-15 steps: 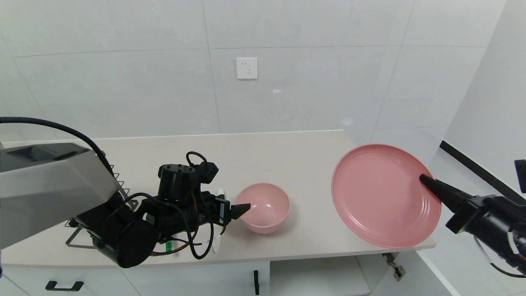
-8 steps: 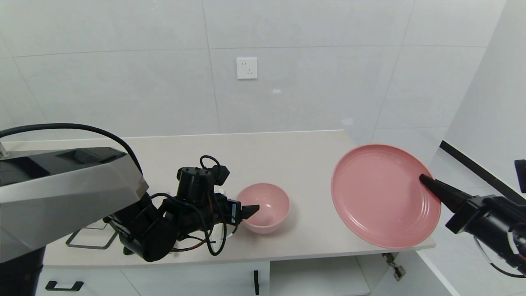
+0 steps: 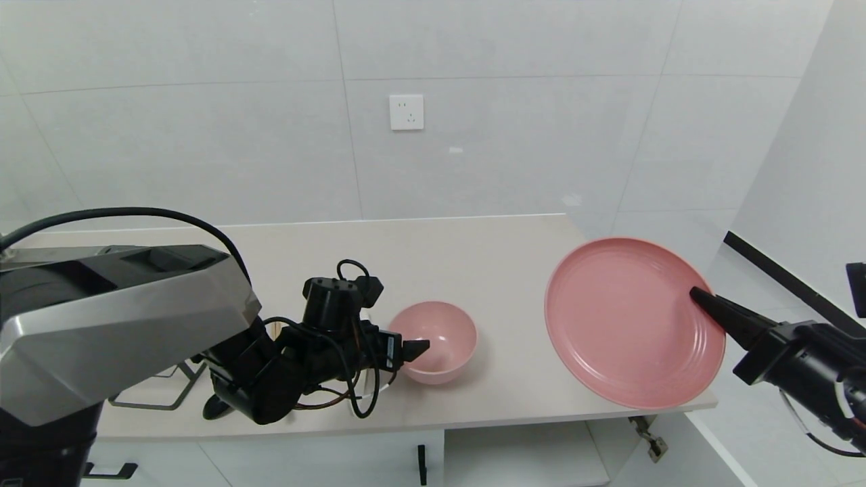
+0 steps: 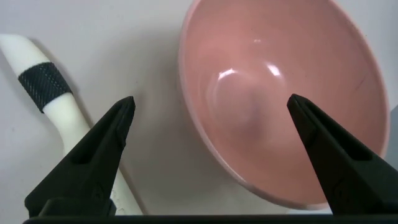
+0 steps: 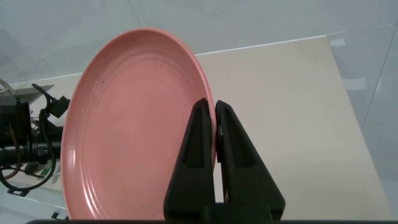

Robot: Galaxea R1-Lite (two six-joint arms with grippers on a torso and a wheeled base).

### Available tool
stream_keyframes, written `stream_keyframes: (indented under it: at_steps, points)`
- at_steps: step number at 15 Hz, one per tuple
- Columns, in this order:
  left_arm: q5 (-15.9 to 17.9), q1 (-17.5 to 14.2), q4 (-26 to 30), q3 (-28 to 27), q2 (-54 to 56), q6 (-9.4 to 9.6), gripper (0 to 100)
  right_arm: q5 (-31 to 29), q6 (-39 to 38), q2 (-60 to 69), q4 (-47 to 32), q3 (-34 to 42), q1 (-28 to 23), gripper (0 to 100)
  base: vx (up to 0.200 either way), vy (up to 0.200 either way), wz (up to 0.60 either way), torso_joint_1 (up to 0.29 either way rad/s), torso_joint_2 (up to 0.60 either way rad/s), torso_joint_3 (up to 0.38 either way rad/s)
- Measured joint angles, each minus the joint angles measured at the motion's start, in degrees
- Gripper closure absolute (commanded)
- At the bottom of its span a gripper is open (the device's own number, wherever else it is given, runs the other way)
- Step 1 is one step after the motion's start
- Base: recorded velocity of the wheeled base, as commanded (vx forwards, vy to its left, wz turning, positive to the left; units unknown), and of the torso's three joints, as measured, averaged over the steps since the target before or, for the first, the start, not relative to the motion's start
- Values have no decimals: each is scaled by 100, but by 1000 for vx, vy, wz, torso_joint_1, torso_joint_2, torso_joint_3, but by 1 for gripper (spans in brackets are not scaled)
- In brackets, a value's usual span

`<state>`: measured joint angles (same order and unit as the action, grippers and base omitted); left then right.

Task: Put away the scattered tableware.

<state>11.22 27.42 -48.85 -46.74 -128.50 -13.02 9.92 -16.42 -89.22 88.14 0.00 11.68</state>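
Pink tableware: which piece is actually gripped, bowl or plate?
The pink plate, clamped at its rim by the shut right gripper and held tilted. The pink bowl sits on the counter; the open left gripper only brackets its rim.

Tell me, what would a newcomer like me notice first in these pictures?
The large pink plate stands out. The right gripper is clamped on its rim and holds it tilted up at the right end of the counter. Next comes the small pink bowl near the counter's front edge, where the left gripper is open astride its rim, one finger inside and one outside.
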Motion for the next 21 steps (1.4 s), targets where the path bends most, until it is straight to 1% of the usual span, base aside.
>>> stream_keyframes:
  at_steps: [1, 4, 8, 10, 13, 15, 17, 19, 21]
  points:
    - [0, 11, 44, -1, -5, 0, 100, -2, -2, 2, 0, 0, 0, 100, 0, 0, 0, 0, 0, 0]
    - [2, 61, 130, 27, -6, 2, 100, 0, -2, 2, 7, 0, -2, 100, 0, 0, 0, 0, 0, 0]
    - [5, 85, 108, 52, 57, 5, 100, -2, -2, 9, 7, 0, 0, 100, 0, 0, 0, 0, 0, 0]
    - [0, 74, 100, 107, 268, 11, 100, -2, -2, 9, 7, 0, -2, 100, 0, 0, 0, 0, 0, 0]
    - [-18, 20, 73, 300, 839, 84, 100, -2, 4, 13, 22, 0, -7, 100, 0, 0, 0, 0, 0, 0]
    - [-30, -49, 76, 529, 1331, 169, 100, 0, 6, 20, 33, 0, -16, 100, 0, 0, 0, 0, 0, 0]
    - [-33, -123, 68, 881, 1897, 232, 100, 0, 15, 24, 35, 0, -18, 100, 0, 0, 0, 0, 0, 0]
    - [-38, -173, 57, 1309, 2423, 249, 100, 0, 22, 26, 35, 0, -20, 100, 0, 0, 0, 0, 0, 0]
    - [-24, -283, -79, 1753, 2859, 262, 100, -2, 39, 24, 35, -7, -18, 100, 0, 0, 0, 0, 0, 0]
